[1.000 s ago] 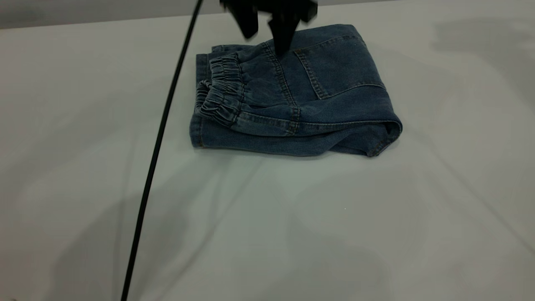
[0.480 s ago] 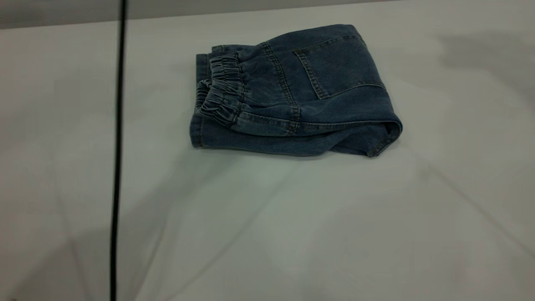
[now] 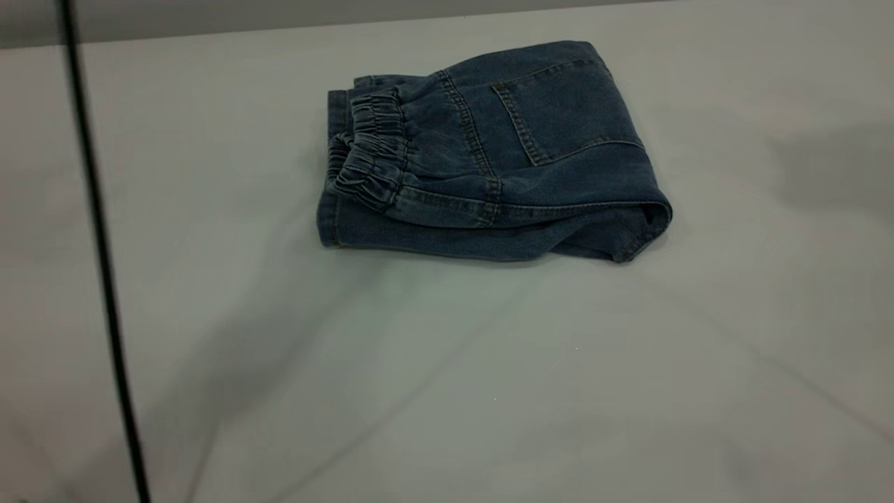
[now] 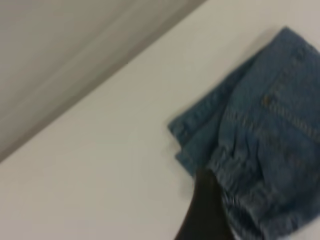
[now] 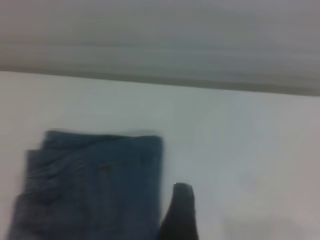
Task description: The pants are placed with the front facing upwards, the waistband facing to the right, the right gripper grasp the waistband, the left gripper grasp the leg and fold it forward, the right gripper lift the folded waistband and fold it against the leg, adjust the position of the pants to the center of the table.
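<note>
Exterior view: the pants [image 3: 492, 157] lie folded in a compact bundle on the table [image 3: 447, 363], toward its far side, the waistband [image 3: 370, 150] on top at the left end. My left gripper [image 4: 207, 215] and right gripper [image 5: 179, 215] show only dark tips; I cannot tell their spread. A black cable [image 3: 98, 251] crosses at left.

Grey wall [image 3: 279, 17], soft shadows, dim light

Pants [image 3: 499, 154] folded on table [image 3: 447, 363], toward far edge; waistband [image 3: 370, 150] on top, left end.
</note>
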You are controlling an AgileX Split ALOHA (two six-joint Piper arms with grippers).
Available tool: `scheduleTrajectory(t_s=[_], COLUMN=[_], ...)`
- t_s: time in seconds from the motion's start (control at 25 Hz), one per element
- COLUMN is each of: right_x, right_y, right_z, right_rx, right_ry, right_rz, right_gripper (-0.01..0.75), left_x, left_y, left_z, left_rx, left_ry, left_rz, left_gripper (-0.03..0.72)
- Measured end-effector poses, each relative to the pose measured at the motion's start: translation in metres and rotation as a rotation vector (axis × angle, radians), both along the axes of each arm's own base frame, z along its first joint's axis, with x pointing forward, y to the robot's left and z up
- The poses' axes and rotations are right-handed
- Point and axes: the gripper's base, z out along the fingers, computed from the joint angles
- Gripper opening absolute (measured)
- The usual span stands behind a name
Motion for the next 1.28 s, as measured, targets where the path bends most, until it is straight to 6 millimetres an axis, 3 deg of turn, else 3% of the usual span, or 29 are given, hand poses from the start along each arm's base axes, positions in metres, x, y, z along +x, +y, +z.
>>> scheduleTrajectory(t_s=[0.4,0.64,0.92,1.28], right_x=[-0.082,-0.132,-0.209,-0.306], right_y=[0.011,0.011,0.009,0.004], right_z=[0.002,-0.015,-0.040,-0.082], right_rx=[0.135,0.140,0.132,0.053], right_ry=[-0.004,0.011,-0.046,-0.247], right_rz=[0.060,0.058,0.062,0.073], right_gripper=[0.583,0.583,0.583,0.583], left_x=[-0.087,-0.146,-0.226,-0.320], left_y=[0.058,0.097,0.152,0.210], left_z=[0.029,0.032,0.007,-0.049], left_rx=[-0.093,-0.113,-0.141,-0.276], left_ry=[0.007,-0.020,-0.059,-0.183], left_rz=[0.109,0.106,0.098,0.066], left_gripper=[0.494,0.494,0.494,0.494])
